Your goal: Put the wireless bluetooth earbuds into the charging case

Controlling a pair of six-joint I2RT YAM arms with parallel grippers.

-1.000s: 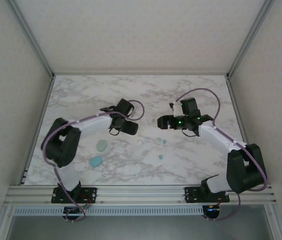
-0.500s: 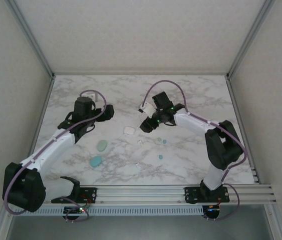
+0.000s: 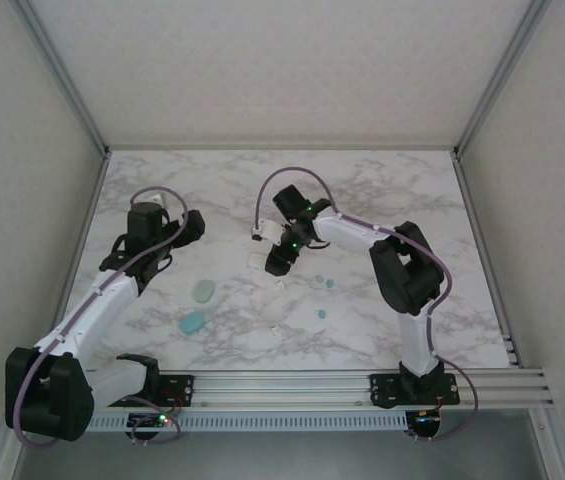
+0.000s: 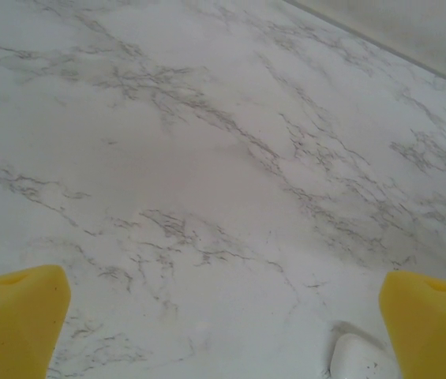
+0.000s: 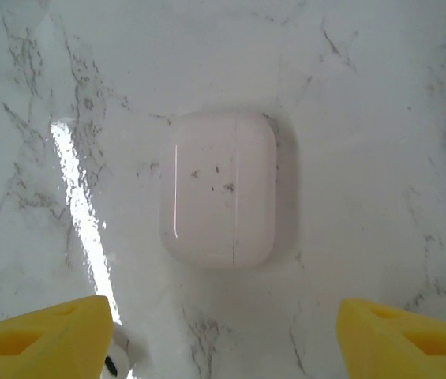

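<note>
A white charging case [image 5: 218, 188] lies shut and flat on the marble, just ahead of my right gripper [image 5: 223, 347], which hovers above it. The jaws stand open with nothing between them. A small white earbud [image 5: 116, 359] rests by the left fingertip [image 5: 41, 339]. In the top view the right gripper [image 3: 274, 262] is at the table's middle. Tiny teal earbuds [image 3: 324, 282] lie to its right, another [image 3: 321, 314] nearer the front. My left gripper [image 3: 180, 228] is far left, open and empty [image 4: 223, 339].
Two oval teal cases [image 3: 204, 290] [image 3: 193, 322] lie on the marble table [image 3: 412, 200] left of centre. A white rounded object [image 4: 357, 359] is cut off at the bottom of the left wrist view. Walls close the table on three sides.
The right arm has swung left across the table to hover over the white case. The left arm has drawn back to the far left, its jaws wider.
</note>
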